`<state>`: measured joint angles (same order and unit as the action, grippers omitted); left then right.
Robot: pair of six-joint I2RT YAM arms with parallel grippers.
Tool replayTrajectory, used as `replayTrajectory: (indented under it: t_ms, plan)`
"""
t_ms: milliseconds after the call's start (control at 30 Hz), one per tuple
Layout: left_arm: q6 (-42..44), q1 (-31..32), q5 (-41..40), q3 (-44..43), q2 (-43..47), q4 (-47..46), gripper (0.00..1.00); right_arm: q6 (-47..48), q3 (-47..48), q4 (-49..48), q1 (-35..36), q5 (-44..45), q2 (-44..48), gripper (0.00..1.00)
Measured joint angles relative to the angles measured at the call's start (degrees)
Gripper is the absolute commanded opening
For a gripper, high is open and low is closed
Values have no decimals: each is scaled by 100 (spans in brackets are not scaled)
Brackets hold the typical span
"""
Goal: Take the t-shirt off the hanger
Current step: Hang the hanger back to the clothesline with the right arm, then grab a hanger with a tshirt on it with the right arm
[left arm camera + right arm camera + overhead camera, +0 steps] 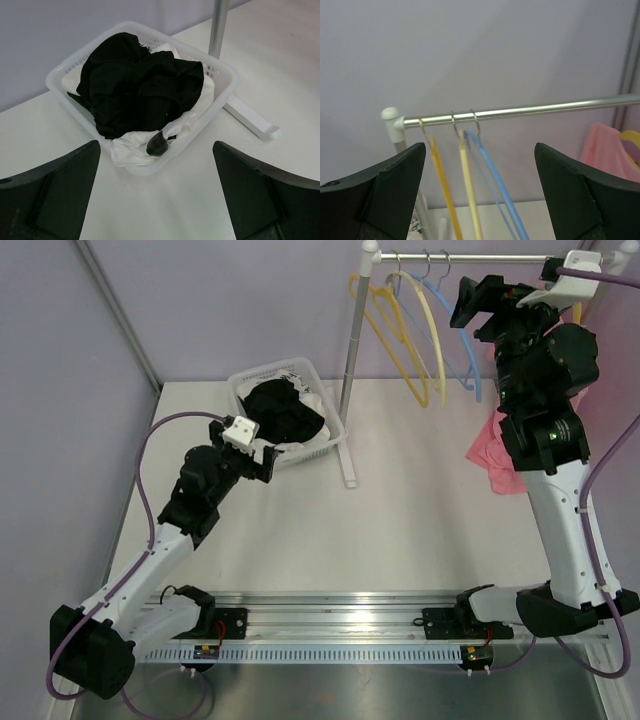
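Step in hand: reaching for the garment, no grasp yet. The right gripper [480, 150] is hovering by the rail [545, 110], claw released, nothing between the fingers, facing the three bare hangers [468, 190] instead of the target. The pink t-shirt [605, 150] is hanging off to that gripper's right on a yellow hanger [631, 137] (mostly hidden behind the arm in the top view). The left gripper [156, 145] is idling wide open in front of the laundry basket [60, 75]. The next move is probably calling for swinging right, pinching the fabric near a shoulder and peeling it off the hanger.
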<state>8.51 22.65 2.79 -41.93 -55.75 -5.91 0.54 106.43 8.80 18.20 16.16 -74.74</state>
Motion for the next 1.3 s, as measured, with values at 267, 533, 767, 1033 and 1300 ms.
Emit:
replayTrajectory:
  t_ms: [267,533,767,1033,1300]
  plan:
    - [33,-4,-186,918,566,-372,99,560,931,1119,-44,1158,-699,100]
    - [151,-4,-85,1169,780,-780,99,256,1069,1853,-997,1071,-708,99]
    - [251,-4,-63,1211,511,-793,99,-557,1611,2343,-2876,107,-1043,89]
    - [398,-4,37,1379,588,-951,99,-903,1869,2409,-3556,-741,-2031,76]
    - [514,-4,175,1561,597,-1150,99,-1091,1829,2319,-3615,-940,-2555,74]
